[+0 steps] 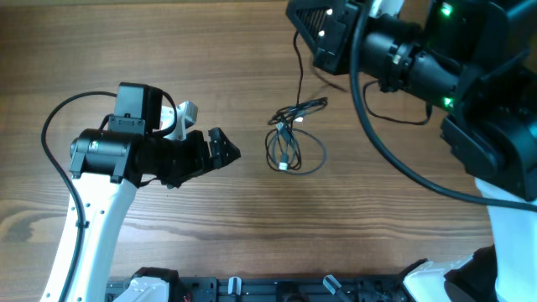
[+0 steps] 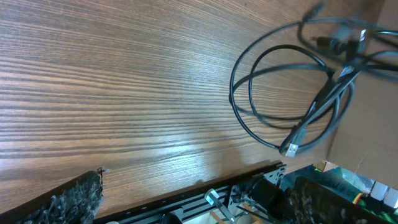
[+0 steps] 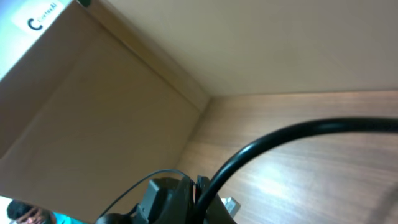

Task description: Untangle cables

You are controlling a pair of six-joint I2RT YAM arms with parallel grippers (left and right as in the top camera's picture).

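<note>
Right claw (image 3: 174,196) was clamped, apparently on a strand of the cables (image 1: 284,138); left claw (image 1: 228,151) gaped, bundle just ahead, likely needed pinning next.

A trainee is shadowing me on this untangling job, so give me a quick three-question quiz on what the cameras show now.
1. True or false: the left claw is shut on the cables.
2. The bundle is: A) in a tray; B) in the air, ahead of the left claw; C) over the table's edge.
3. Toward which arm does the single strand leaving the bundle run?
Key: 1 false, it is open and apart from them; 2 B; 3 the right arm.
</note>
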